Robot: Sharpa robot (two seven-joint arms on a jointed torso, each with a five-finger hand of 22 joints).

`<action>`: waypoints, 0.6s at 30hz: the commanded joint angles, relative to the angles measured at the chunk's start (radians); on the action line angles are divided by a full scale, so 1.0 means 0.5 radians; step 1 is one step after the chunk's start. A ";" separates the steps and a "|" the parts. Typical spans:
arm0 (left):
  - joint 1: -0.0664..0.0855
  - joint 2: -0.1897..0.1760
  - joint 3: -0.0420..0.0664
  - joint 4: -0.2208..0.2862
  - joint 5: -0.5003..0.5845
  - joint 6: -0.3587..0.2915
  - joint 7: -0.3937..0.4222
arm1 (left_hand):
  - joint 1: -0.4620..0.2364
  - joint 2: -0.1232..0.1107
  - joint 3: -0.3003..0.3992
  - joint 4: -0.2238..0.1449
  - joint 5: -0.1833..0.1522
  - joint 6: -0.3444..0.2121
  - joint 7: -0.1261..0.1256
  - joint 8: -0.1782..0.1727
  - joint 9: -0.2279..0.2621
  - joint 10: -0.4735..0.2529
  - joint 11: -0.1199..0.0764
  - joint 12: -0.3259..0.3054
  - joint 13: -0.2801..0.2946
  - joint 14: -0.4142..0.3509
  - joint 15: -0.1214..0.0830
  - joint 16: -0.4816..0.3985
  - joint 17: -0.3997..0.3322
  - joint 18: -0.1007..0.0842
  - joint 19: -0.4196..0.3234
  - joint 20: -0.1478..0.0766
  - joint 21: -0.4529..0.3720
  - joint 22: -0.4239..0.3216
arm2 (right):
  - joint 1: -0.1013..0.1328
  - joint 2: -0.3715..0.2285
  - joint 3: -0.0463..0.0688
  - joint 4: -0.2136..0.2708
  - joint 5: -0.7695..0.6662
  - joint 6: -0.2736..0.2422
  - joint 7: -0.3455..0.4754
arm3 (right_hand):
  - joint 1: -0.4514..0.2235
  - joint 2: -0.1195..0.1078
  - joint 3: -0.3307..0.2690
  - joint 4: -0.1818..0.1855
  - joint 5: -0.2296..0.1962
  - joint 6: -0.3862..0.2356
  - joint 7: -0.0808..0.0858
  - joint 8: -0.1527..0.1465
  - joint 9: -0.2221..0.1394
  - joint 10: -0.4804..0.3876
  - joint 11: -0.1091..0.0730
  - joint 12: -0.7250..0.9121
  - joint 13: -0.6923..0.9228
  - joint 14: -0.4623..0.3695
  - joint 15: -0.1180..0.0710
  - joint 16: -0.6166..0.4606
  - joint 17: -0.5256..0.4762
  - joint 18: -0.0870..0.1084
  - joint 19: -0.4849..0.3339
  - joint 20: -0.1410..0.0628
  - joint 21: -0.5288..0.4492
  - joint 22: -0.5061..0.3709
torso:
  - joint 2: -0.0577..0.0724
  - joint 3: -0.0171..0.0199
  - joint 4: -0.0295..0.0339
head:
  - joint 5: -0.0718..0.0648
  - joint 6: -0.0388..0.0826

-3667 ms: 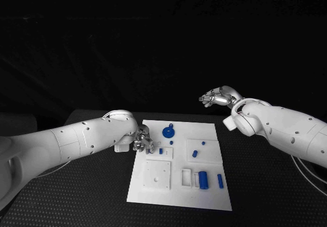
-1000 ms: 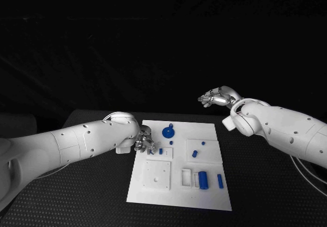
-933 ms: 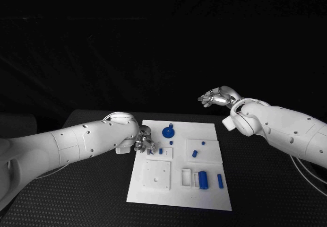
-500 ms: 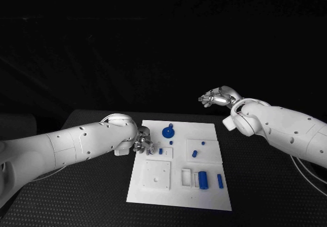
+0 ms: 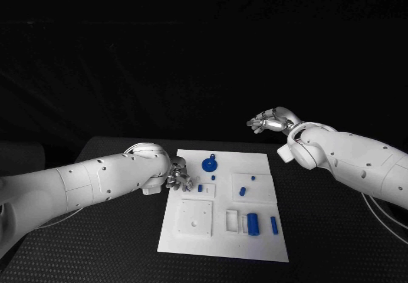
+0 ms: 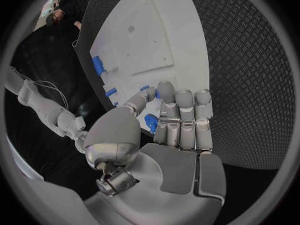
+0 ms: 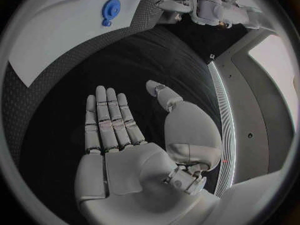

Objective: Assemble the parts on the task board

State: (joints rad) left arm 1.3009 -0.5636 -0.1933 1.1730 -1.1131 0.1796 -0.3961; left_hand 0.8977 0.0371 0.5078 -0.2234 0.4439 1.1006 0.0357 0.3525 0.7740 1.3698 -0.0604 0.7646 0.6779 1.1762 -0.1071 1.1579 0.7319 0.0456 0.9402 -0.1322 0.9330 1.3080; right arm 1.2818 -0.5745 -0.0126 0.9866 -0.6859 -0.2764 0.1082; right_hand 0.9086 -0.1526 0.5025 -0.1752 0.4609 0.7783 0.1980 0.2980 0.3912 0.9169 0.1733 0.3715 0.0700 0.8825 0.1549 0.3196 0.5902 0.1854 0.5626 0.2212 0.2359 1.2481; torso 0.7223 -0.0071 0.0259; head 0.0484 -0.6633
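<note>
Gripping a blue part (image 6: 151, 122), the left hand (image 5: 178, 178) holds still; right hand (image 7: 134, 150) stays spread.

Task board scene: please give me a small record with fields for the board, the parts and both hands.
board: white task board on the black table
parts: blue round part at the far end; blue cylinder near the front
left hand: left hand at the board's left edge, fingers pinching a small blue part
right hand: right hand raised off the board, flat, holding nothing
</note>
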 commanded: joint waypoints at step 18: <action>-0.001 0.012 0.000 -0.017 0.030 0.068 -0.003 | 0.058 0.050 0.148 -0.132 0.011 -0.002 -0.012 0.003 0.005 0.025 -0.042 0.006 -0.001 0.006 -0.011 0.005 -0.004 0.030 0.015 -0.135 0.012 0.035 | 0.000 -0.002 0.000 0.001 -0.001 0.022 0.012 | -0.002 0.021 -0.009 -0.005 0.012 -0.014 0.038 0.011 -0.004 0.012 0.002 -0.008 -0.002 0.010 0.006 -0.012 0.004 0.035 0.001 0.012 -0.014 0.005 | 0.000 -0.0003 0.001 | 0.002 -0.007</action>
State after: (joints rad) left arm 1.3007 -0.5591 -0.1933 1.1619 -1.1046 0.1908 -0.3987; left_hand 0.8977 0.0371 0.5095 -0.2217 0.4467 1.1006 0.0364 0.3479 0.7756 1.3700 -0.0602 0.7646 0.6778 1.1795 -0.1071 1.1578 0.7310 0.0456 0.9402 -0.1322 0.9329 1.3077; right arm 1.2818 -0.5752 -0.0126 0.9867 -0.6859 -0.2762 0.1082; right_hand 0.9086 -0.1526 0.5025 -0.1751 0.4609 0.7783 0.1979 0.2980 0.3903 0.9169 0.1733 0.3716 0.0701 0.8825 0.1549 0.3196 0.5911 0.1854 0.5626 0.2212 0.2320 1.2489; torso 0.7223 -0.0071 0.0260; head 0.0498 -0.6657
